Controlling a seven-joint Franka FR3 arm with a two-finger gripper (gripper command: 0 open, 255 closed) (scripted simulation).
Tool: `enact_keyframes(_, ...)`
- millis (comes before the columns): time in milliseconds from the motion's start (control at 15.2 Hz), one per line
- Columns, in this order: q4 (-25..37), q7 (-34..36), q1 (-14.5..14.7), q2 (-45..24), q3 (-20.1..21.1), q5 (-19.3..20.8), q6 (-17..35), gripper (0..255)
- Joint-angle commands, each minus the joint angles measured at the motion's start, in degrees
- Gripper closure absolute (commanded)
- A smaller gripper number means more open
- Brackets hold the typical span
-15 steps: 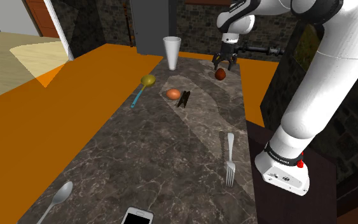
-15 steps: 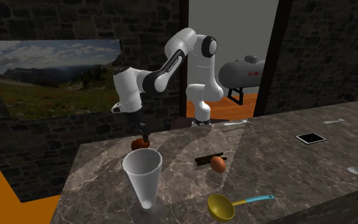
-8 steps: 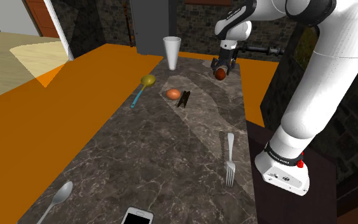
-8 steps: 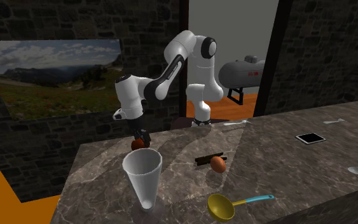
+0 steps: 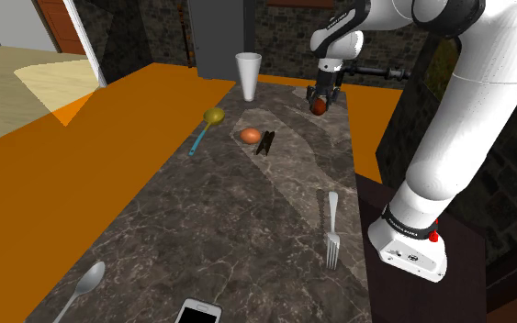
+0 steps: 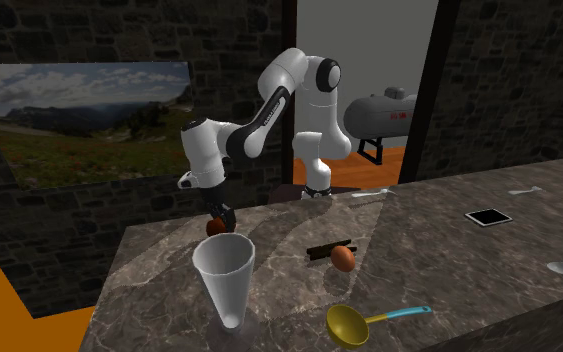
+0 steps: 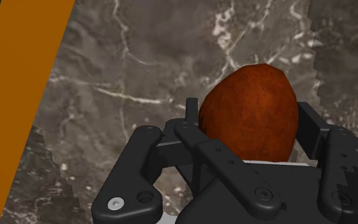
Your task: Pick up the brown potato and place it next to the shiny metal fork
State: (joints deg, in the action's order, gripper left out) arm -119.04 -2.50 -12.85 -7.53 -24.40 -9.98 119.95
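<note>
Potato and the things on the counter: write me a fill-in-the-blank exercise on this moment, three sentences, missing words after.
1. The gripper is ____ on the reddish-brown potato.
2. The white cup stands ____ on the marble counter.
3. In the shoulder view, the fork points its tines toward the picture's ____ edge.
Missing words: shut; upright; bottom.

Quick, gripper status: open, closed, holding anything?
Gripper: closed, holding the brown potato, clasped between both fingers.
</note>
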Motion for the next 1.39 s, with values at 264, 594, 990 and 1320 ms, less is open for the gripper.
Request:
enact_keyframes(264, 0.0, 0.0, 0.0, 0.0, 0.0, 0.0, 0.0, 255)
enact_keyframes(594, 0.7, 0.4, 0.1, 0.8, -0.1, 0.5, -1.4, 255)
enact_keyframes(990, 3.0, 1.6, 0.2, 2.9, -0.2, 1.8, -5.6, 255)
enact_keyframes(1320, 5.4, 2.5, 0.3, 4.3, -0.3, 2.6, -9.1, 255)
